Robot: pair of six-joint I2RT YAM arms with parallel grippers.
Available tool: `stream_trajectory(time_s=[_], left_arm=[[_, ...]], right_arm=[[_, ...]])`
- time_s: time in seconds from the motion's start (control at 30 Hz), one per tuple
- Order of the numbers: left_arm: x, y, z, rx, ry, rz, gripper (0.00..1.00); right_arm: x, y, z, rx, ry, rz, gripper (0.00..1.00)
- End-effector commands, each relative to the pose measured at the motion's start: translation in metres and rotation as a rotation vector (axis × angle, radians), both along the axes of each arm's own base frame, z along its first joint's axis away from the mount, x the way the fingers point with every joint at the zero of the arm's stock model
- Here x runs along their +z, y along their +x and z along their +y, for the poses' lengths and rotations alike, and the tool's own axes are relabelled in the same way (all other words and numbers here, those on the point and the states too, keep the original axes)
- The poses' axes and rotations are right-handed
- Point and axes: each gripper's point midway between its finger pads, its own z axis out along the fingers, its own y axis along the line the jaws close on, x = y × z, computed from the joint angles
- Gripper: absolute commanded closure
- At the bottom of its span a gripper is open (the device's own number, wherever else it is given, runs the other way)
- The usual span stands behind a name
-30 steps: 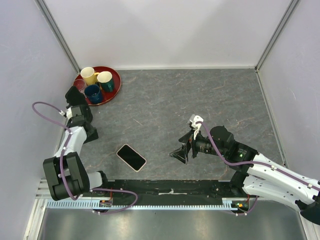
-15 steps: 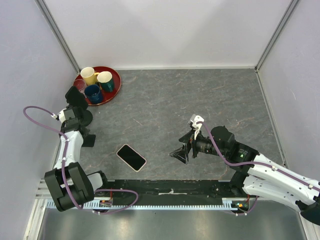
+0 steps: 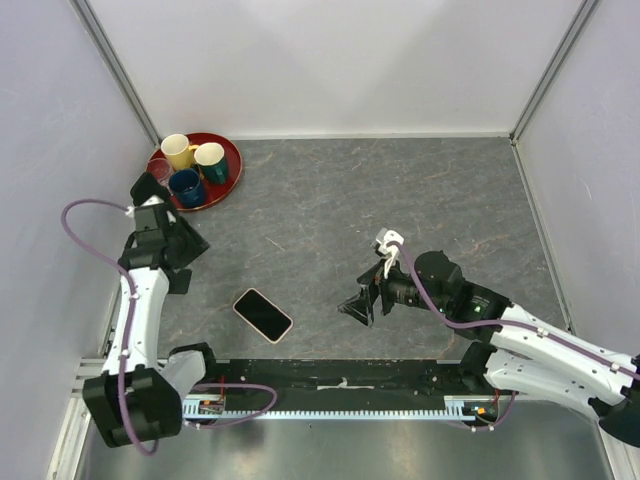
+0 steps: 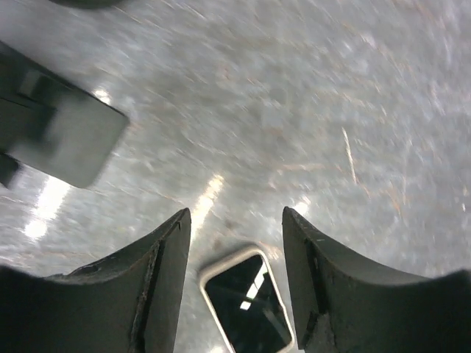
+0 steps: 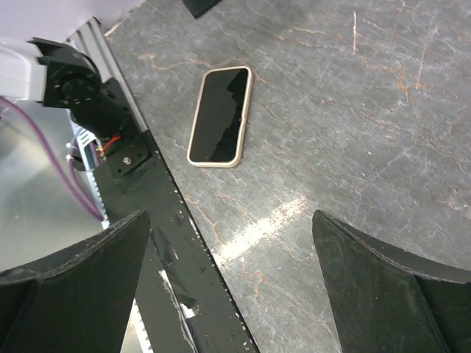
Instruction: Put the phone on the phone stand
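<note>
The phone [image 3: 263, 314] lies flat, screen up, on the grey table near the front left; it has a dark screen and a pale case. The left wrist view shows it [image 4: 249, 301] low between my fingers, below the open left gripper [image 4: 235, 220]. From above, the left gripper [image 3: 192, 247] hovers up and left of the phone, apart from it. The black phone stand [image 3: 178, 281] sits partly under the left arm, and shows as a blurred dark plate [image 4: 62, 140]. My right gripper [image 3: 358, 305] is open and empty, to the right of the phone [image 5: 221, 116].
A red tray [image 3: 232, 160] at the back left holds a yellow mug [image 3: 177, 150], a green mug [image 3: 210, 155] and a blue mug [image 3: 186, 185]. White walls close in the table. A black rail [image 3: 340, 375] runs along the near edge.
My left arm has swung, and its gripper has turned right towards the phone. The right gripper has shifted slightly left. The phone has not moved.
</note>
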Motion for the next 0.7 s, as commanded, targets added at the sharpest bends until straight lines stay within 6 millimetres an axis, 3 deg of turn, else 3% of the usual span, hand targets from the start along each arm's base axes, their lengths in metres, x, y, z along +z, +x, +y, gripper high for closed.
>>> stream_trajectory(time_s=[0.0, 0.07, 0.13, 0.23, 0.37, 0.47, 0.67], left_arm=[[0.009, -0.020, -0.049, 0.028, -0.076, 0.114, 0.41], [0.003, -0.031, -0.077, -0.031, -0.104, 0.139, 0.41], [-0.009, -0.042, -0.092, -0.006, -0.179, 0.166, 0.40], [-0.025, -0.063, -0.099, 0.102, -0.263, 0.243, 0.38], [-0.039, -0.092, -0.112, 0.191, -0.355, 0.360, 0.23], [-0.035, -0.094, -0.125, 0.197, -0.373, 0.348, 0.06], [-0.044, -0.101, -0.132, 0.297, -0.324, 0.416, 0.03]], right_arm=[[0.000, 0.019, 0.004, -0.084, -0.028, 0.013, 0.02], [-0.015, 0.027, 0.006, -0.111, -0.087, 0.041, 0.02], [-0.020, 0.037, 0.002, -0.165, -0.143, 0.048, 0.02], [-0.030, 0.047, -0.002, -0.213, -0.213, 0.054, 0.02], [-0.035, 0.046, 0.002, -0.200, -0.231, 0.078, 0.02], [-0.037, 0.044, 0.006, -0.185, -0.229, 0.098, 0.02], [-0.036, 0.045, 0.003, -0.204, -0.228, 0.100, 0.02]])
